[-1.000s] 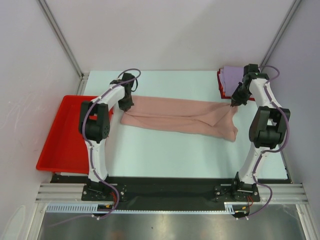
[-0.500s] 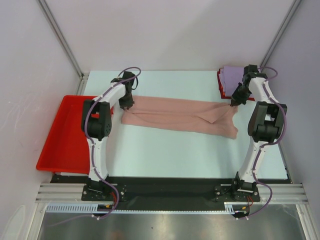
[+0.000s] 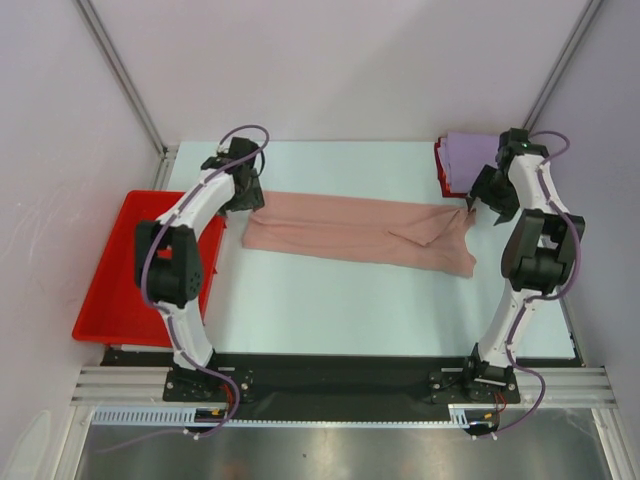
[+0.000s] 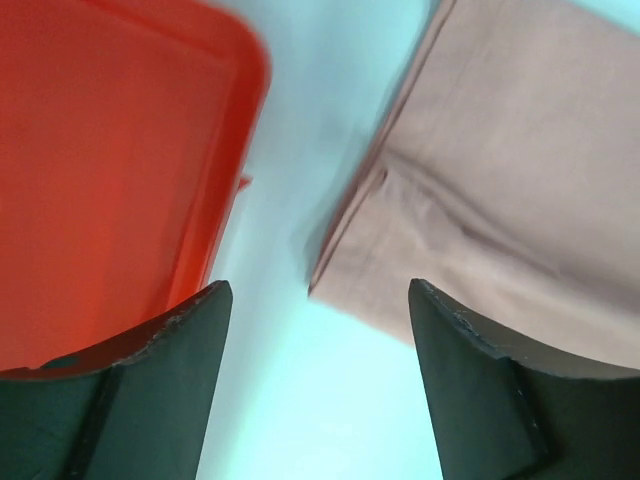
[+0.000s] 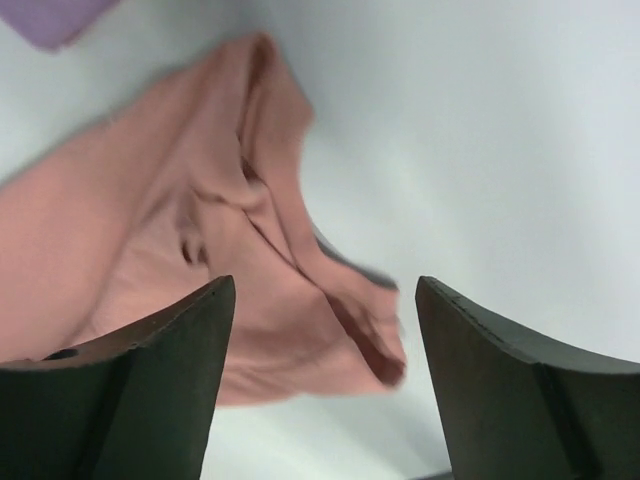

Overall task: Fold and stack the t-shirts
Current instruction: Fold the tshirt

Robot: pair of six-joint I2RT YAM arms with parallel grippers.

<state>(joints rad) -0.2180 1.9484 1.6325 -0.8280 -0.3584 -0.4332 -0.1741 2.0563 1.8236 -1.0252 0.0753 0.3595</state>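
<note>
A dusty-pink t-shirt (image 3: 360, 229) lies flat across the table as a long folded band. Its left end (image 4: 500, 180) shows in the left wrist view and its rumpled right end (image 5: 200, 250) in the right wrist view. A folded lavender t-shirt (image 3: 470, 155) rests on a folded red one (image 3: 441, 170) at the back right. My left gripper (image 3: 243, 196) hangs open just off the pink shirt's left end, nothing between its fingers. Just past the shirt's right end, my right gripper (image 3: 482, 200) is open too and holds nothing.
A red plastic tray (image 3: 125, 270) sits on the table's left edge, and its rim (image 4: 230, 150) shows close to the left fingers. Grey booth walls and metal posts close in the back and sides.
Both grippers have opened and let go of the pink shirt's ends. The shirt has settled flat. The left arm has swung left and back, and the right gripper has moved slightly away.
</note>
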